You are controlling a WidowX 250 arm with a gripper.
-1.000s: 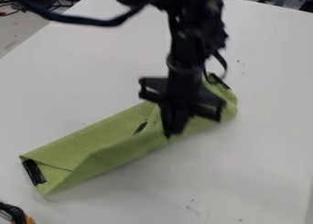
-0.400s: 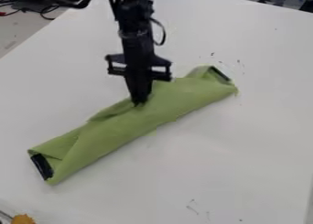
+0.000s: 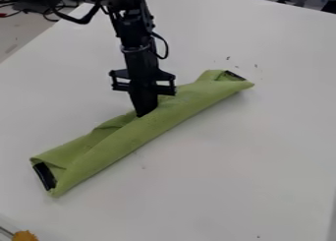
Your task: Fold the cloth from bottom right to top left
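The gripper (image 3: 140,114) hangs over the middle of the green cloth (image 3: 146,130), its fingers together with their tips down in a crease at the upper left long side. The cloth lies as a long narrow fold, slanting from lower left to upper right, with its lower right side turned over toward the fingertips. Black patches show at both ends, one at the lower left and one at the upper right. The fabric right at the tips is partly hidden by the fingers.
A white table (image 3: 223,151) lies under the cloth. At the lower left corner is an orange object (image 3: 25,235). Dark cables (image 3: 49,10) lie off the table's upper left edge.
The gripper has shifted toward the upper left, and the cloth's lower right side has been drawn over with it. The folded strip is now narrower, and its right end is more pointed.
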